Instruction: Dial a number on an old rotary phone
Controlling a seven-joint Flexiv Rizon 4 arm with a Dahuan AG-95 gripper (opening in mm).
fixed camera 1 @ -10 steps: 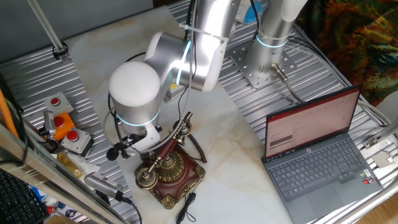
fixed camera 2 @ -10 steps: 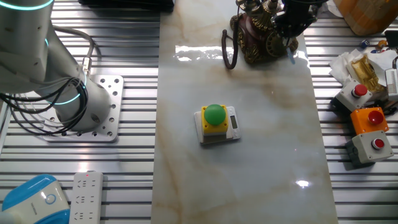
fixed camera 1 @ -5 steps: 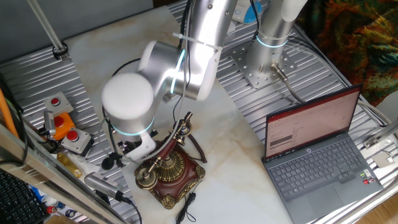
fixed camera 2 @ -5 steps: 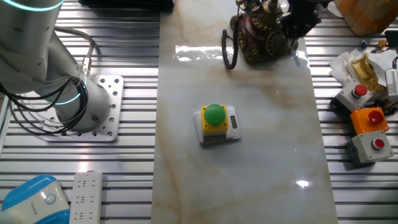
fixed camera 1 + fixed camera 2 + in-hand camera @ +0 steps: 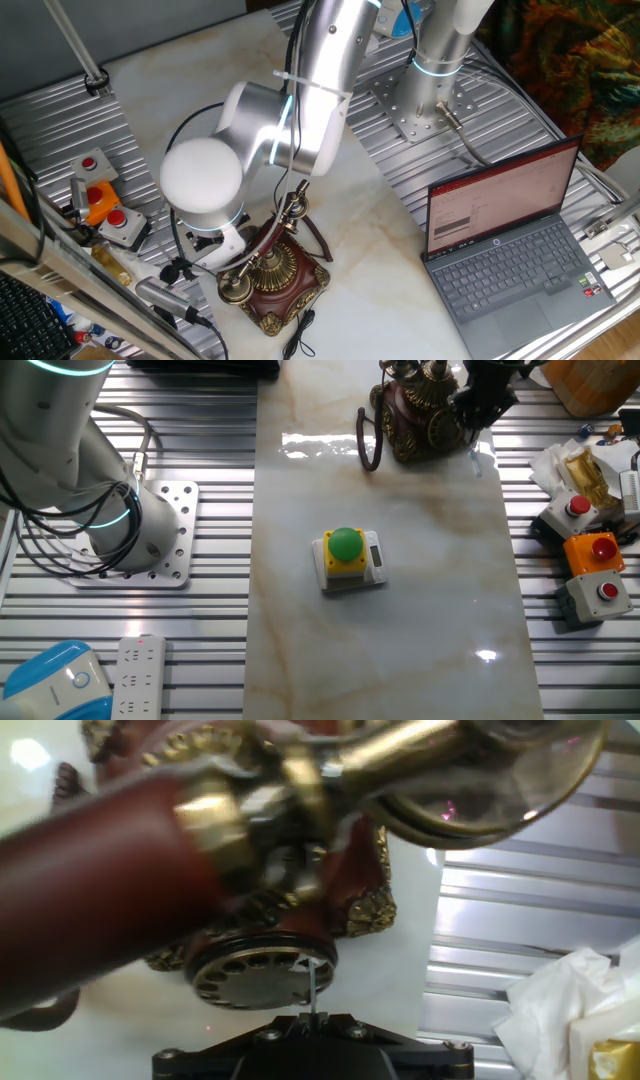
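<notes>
phone: old rotary phone [image 5: 272, 270] at near edge of marble table [image 5: 400, 600], handset on cradle | gripper [image 5: 478, 405]: at dial [image 5: 262, 976], thin tip on its rim, jaws closed | change: arm's white joint [image 5: 203, 180] moved lower-left, closer over phone

Both fixed views are bright and sharp under even overhead light. The glossy tabletop [image 5: 400, 610] throws white glare patches near the phone [image 5: 420, 415] and close to the front edge. The hand view is dimmer; its handset [image 5: 150, 880] is blurred.
</notes>
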